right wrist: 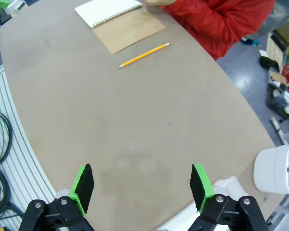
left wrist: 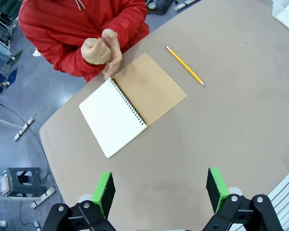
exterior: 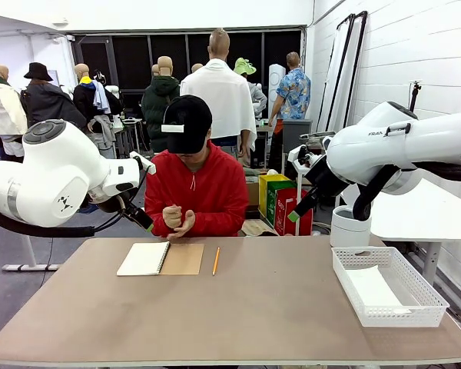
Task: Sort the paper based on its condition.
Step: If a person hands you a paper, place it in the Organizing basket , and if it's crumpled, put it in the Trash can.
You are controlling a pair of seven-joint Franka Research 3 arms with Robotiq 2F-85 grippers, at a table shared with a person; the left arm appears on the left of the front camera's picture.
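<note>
**Grippers.** The left gripper (left wrist: 160,185) is held high over the table (exterior: 253,307) with its jaws spread wide and nothing between the pads. The right gripper (right wrist: 142,180) is likewise wide open and empty, and also raised.

**Paper.** One flat white sheet, taken to be the paper (exterior: 371,288), is seen lying on the floor of the basket (exterior: 399,315) at the table's right end. How many sheets lie there cannot be told. Its condition appears to be flat.

**Key relation.** The basket sits on the robot's right, so the right arm is judged much the nearer. The sheet lies below that gripper, towards the table's near right corner. Its long axis appears to run with the basket's, from the near edge to the far edge. The left gripper hangs near the notebook (exterior: 144,259), well apart from the basket. The notebook lies open with its brown cover folded out, and the pencil (exterior: 216,260) is just beside it.

**Views compared.**
- The front view gives the basket's interior.
- The left wrist view catches no more than a basket corner at the top right. It does show the notebook's spiral and blank page plainly, and the person's hands (left wrist: 102,48) clasped at the far edge, apart from everything.
- The right wrist view looks mostly on bare tabletop, with the notebook and pencil far off at the top.
</note>
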